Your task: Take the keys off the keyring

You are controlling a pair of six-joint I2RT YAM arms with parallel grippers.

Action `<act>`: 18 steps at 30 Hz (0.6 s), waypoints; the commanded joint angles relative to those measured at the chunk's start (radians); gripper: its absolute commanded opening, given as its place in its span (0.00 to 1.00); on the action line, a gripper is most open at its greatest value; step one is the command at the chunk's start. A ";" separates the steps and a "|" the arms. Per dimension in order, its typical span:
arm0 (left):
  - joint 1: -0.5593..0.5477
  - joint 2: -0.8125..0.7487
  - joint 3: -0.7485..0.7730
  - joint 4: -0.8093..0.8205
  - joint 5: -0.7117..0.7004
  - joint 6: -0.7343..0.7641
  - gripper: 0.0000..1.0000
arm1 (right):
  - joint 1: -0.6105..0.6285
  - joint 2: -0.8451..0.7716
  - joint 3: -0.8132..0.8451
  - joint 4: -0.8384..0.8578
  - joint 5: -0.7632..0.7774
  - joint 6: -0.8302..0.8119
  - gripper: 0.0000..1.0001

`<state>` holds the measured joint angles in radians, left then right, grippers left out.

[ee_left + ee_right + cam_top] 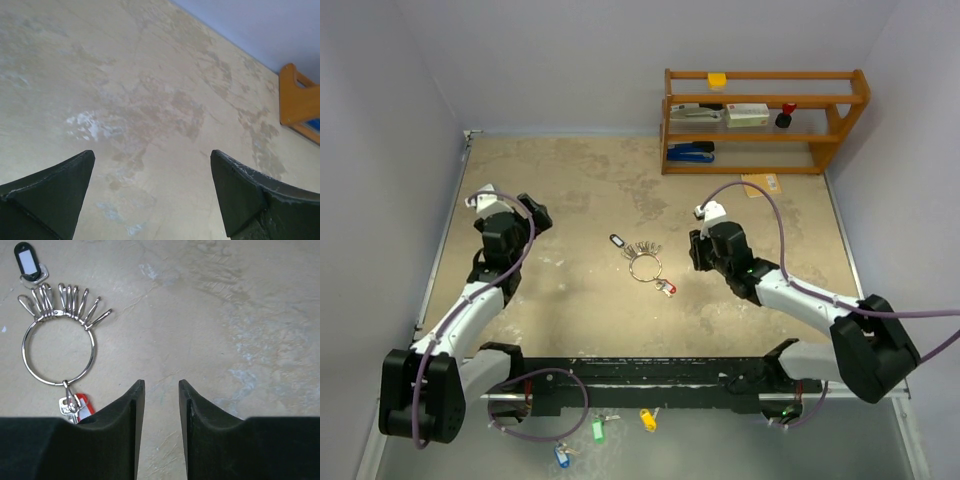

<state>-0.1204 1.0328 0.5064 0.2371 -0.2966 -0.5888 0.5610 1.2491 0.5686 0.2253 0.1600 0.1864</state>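
Note:
The keyring (645, 267) is a thin silver wire ring lying flat mid-table. Several small silver clips (643, 248) fan off its far side, with a black-tagged key (615, 240) at their left and a red-tagged key (667, 288) on its near side. In the right wrist view the keyring (93, 351), silver clips (65, 300), black tag (27, 260) and red tag (84, 402) lie left of my right gripper (161, 382), which is slightly open, empty and apart from the ring. My right gripper (696, 252) is just right of the ring. My left gripper (537, 213) (152, 152) is wide open and empty over bare table, far left of the ring.
A wooden shelf (760, 120) with a stapler and small items stands at the back right; its corner shows in the left wrist view (300, 97). An orange packet (762, 185) lies before it. Green (598, 430), yellow (647, 420) and blue (561, 456) tagged keys lie by the arm bases.

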 commanded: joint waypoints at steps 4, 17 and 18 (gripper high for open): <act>-0.028 0.048 -0.050 0.108 0.202 -0.065 0.85 | 0.023 0.007 0.001 0.061 -0.147 0.047 0.28; -0.144 0.072 -0.067 0.100 0.227 -0.051 0.67 | 0.200 0.067 0.020 0.024 -0.179 0.032 0.30; -0.146 0.078 -0.067 0.100 0.229 -0.056 0.67 | 0.207 0.072 0.021 0.027 -0.172 0.032 0.30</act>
<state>-0.2474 1.0981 0.4244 0.2985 -0.0830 -0.6430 0.7387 1.3090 0.5659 0.2409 -0.0177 0.2169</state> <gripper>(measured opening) 0.679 0.300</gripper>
